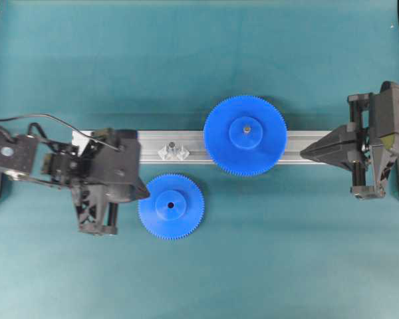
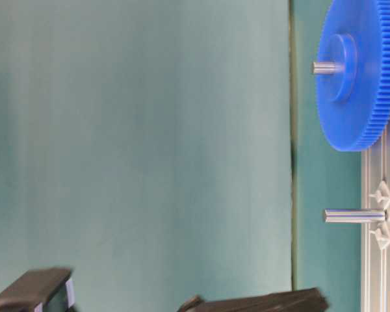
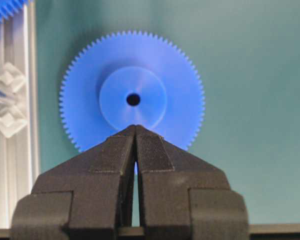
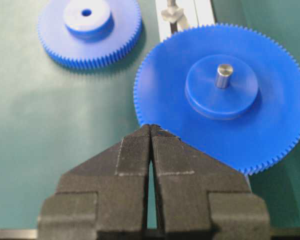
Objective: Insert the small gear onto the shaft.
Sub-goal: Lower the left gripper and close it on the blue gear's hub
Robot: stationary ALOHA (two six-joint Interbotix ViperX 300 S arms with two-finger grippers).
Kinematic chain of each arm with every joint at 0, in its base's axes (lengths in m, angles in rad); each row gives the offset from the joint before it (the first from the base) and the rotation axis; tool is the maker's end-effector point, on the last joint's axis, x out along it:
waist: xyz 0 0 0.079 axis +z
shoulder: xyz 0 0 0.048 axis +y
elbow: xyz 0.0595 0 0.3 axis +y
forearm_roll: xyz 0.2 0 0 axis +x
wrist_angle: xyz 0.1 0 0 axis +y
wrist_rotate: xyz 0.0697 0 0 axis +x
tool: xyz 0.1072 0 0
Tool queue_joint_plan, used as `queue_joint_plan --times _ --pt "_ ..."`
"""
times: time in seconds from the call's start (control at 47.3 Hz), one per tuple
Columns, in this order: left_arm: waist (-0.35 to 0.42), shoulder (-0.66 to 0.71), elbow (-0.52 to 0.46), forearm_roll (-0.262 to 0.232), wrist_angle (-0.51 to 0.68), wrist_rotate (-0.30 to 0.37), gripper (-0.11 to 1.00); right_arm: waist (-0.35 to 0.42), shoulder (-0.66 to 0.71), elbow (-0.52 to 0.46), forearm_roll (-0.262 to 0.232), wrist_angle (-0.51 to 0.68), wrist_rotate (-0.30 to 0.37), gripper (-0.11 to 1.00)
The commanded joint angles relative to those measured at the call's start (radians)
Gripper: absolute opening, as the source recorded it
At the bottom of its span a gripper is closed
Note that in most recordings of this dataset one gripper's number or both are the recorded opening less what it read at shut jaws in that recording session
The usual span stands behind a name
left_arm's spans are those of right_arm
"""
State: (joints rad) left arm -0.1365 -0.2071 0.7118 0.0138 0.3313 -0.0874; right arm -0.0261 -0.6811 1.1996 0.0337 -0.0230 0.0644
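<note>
While lying flat: small gear (image 1: 171,207) untouched
Left gripper (image 3: 135,129): jaws together
Risk: closed jaws push gear, missing shaft (image 1: 172,146)

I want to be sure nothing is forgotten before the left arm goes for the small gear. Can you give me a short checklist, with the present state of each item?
1. Small gear lies flat on the mat, hub and hole up, free of the rail: ok.
2. Shaft stands bare on its bracket, nothing on it: ok.
3. Left gripper is open enough to take the gear: not ok, its jaws are shut, empty, at the gear's rim.
4. Right gripper stays out of the way: ok, shut and empty at the large gear's far side.
5. Large gear leaves room beside the shaft for the small one: cannot tell.
</note>
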Motion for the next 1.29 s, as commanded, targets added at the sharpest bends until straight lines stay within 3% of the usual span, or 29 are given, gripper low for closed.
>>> queue_joint_plan --times 0.0,0.254,0.613,0.888,1.269 --pt "-0.005 0.02 -0.044 0.003 0.017 0.0 -0.02 -0.002 0.005 -0.034 0.003 -0.011 0.006 0.03" --pt "-0.005 0.107 -0.123 0.003 0.078 -0.003 -0.02 -0.002 0.015 -0.035 0.003 -0.011 0.006 0.03" --pt "-0.005 0.239 -0.272 0.003 0.256 -0.003 -0.02 -0.002 0.031 -0.044 0.003 -0.011 0.006 0.03" --pt "-0.005 0.278 -0.31 0.002 0.273 0.003 -0.02 -0.002 0.031 -0.044 0.003 -0.011 0.006 0.03" --pt "-0.005 0.342 -0.396 0.003 0.385 0.003 -0.02 -0.002 0.032 -0.046 0.003 -0.003 0.006 0.03"
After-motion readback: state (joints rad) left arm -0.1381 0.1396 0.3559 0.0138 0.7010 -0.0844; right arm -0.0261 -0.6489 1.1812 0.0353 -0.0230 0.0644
